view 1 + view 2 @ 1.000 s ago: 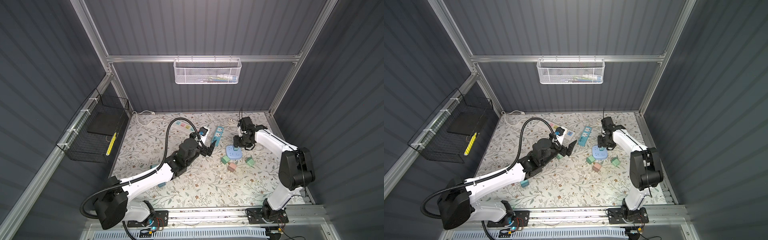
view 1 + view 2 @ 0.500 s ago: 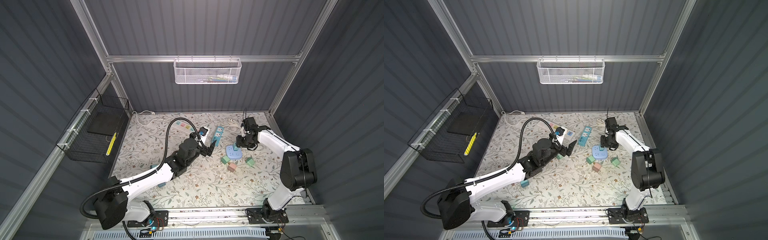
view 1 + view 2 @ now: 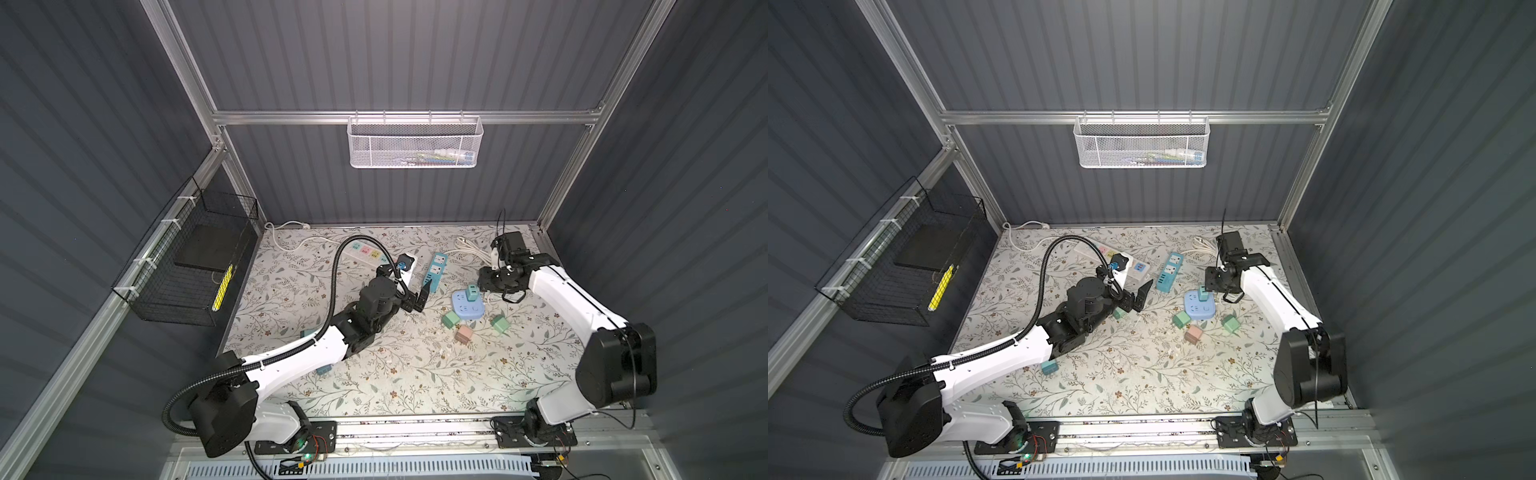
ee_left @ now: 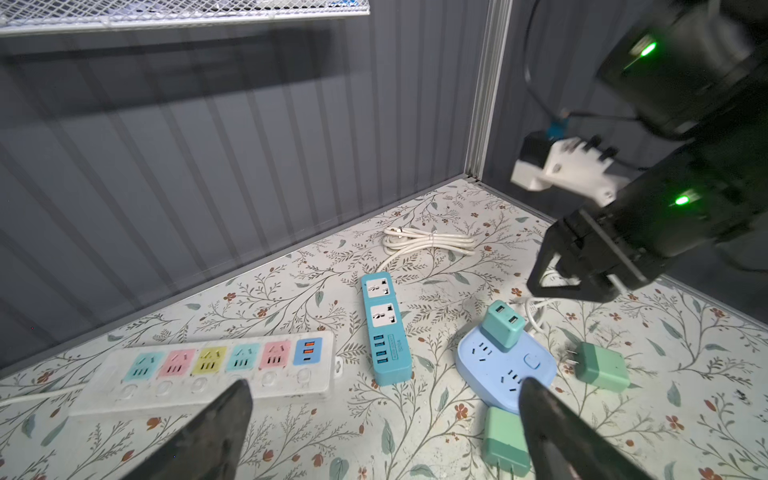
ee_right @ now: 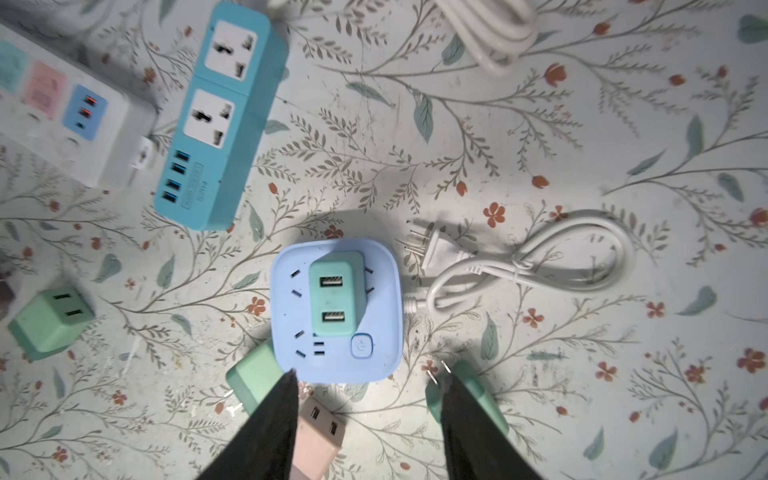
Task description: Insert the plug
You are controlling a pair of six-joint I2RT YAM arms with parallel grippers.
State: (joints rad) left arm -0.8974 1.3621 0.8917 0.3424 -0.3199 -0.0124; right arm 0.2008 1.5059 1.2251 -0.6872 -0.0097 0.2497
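Tabletop (image 3: 415, 374) in a leaf-and-flower print fills my screen, boxed in by dark ribbed walls and aluminium posts. A white mesh basket (image 3: 415, 141) hangs at 12 o'clock and a black wire basket (image 3: 187, 257) at 9 o'clock. In both top views the blue socket hub (image 3: 467, 309) lies toward 3 o'clock of the middle, with the teal plug (image 3: 471, 292) standing in its 12 o'clock half. A green adapter (image 3: 451, 319) sits at the hub's 8 o'clock, a pink adapter (image 3: 463, 333) at 6 and a second green adapter (image 3: 498, 324) at 4.

The right wrist view gives me what the right arm half hides from above — a white cord (image 5: 540, 266) looped just beside the hub, its three-pin end bare on the print. The left wrist view shows the white power strip (image 4: 208, 365) full length, with the blue power strip (image 4: 384, 328) beside it; from above, the left arm covers part of the white one.

The plug stands upright, USB-port face up, prongs out of sight in the hub. The long side of that face runs along its two ports, roughly square with the hub's edges.

Left claw (image 3: 417, 300) gapes wide and empty near the blue strip's 6 o'clock end. Right claw (image 5: 370, 378) hovers over the hub, partly open — nothing between its fingers.
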